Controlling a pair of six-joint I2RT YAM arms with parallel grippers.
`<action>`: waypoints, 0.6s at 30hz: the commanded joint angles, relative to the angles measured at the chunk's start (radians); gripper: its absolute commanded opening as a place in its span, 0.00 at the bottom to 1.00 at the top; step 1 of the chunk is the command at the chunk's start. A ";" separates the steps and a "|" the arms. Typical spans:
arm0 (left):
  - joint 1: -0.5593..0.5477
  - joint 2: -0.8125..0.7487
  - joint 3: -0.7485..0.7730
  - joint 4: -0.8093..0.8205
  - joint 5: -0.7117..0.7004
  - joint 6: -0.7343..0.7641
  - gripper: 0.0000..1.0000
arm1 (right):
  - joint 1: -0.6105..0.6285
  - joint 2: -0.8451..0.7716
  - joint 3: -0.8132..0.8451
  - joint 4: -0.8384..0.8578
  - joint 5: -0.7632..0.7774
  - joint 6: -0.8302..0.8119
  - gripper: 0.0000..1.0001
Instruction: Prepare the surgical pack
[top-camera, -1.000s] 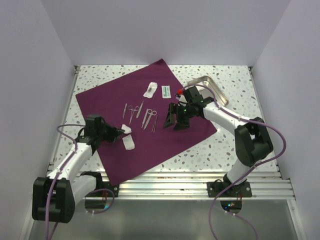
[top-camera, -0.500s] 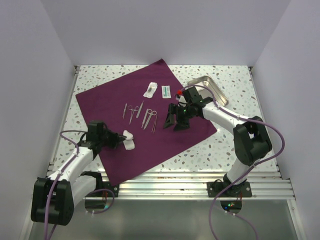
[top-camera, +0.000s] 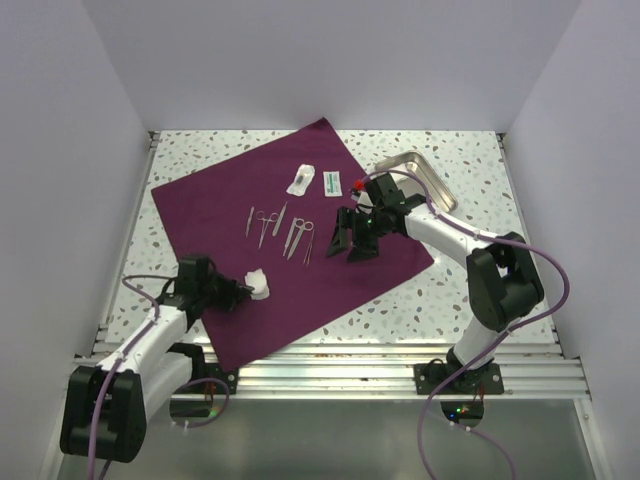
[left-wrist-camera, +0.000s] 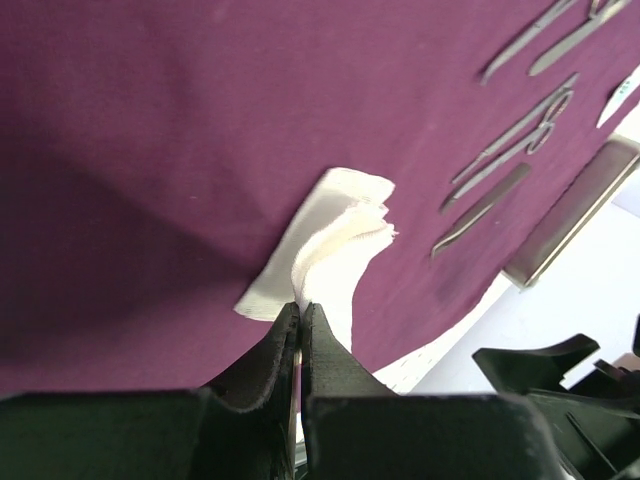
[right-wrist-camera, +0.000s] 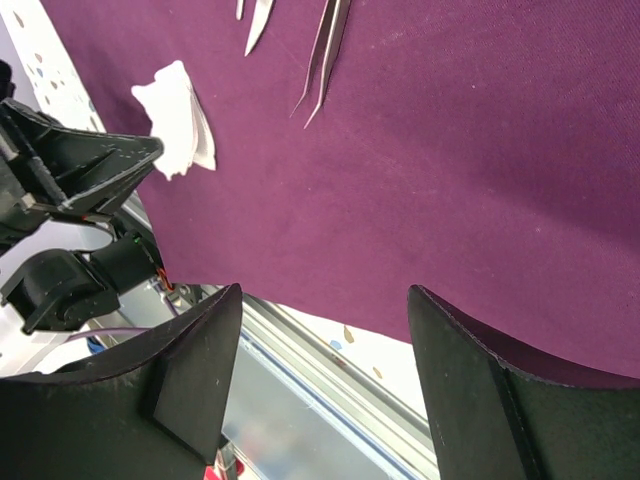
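The surgical pack is a deep purple drape (top-camera: 290, 230) spread flat as a large square sheet. My left gripper (top-camera: 240, 292) is low over its near left part, shut on the edge of a white gauze stack (top-camera: 258, 284). In the left wrist view the jaws (left-wrist-camera: 300, 312) meet, pinching the gauze (left-wrist-camera: 335, 235), whose layers fan out on the drape (left-wrist-camera: 150, 150). My right gripper (top-camera: 348, 240) is open and empty above the drape's right part. In the right wrist view its fingers (right-wrist-camera: 325, 300) stand wide apart over the drape (right-wrist-camera: 420, 150), with the gauze (right-wrist-camera: 178, 118) at the far left.
Scissors and forceps (top-camera: 265, 222) and tweezers (top-camera: 298, 235) lie in the drape's middle. Two small packets (top-camera: 300, 179) (top-camera: 331, 182) lie farther back. A steel tray (top-camera: 425, 178) sits on the speckled table at the back right. White walls stand on both sides.
My left gripper has drawn back toward the near edge, dragging the gauze it holds down to the second gauze piece. The right arm has hardly moved.
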 joint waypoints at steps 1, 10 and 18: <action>-0.010 0.010 -0.017 0.038 -0.007 -0.026 0.00 | 0.006 0.004 0.006 0.016 -0.016 -0.012 0.71; -0.011 0.047 -0.022 0.076 -0.007 -0.026 0.00 | 0.007 0.001 0.000 0.017 -0.013 -0.014 0.71; -0.016 0.070 -0.017 0.072 0.013 -0.008 0.02 | 0.007 0.001 0.000 0.017 -0.014 -0.014 0.71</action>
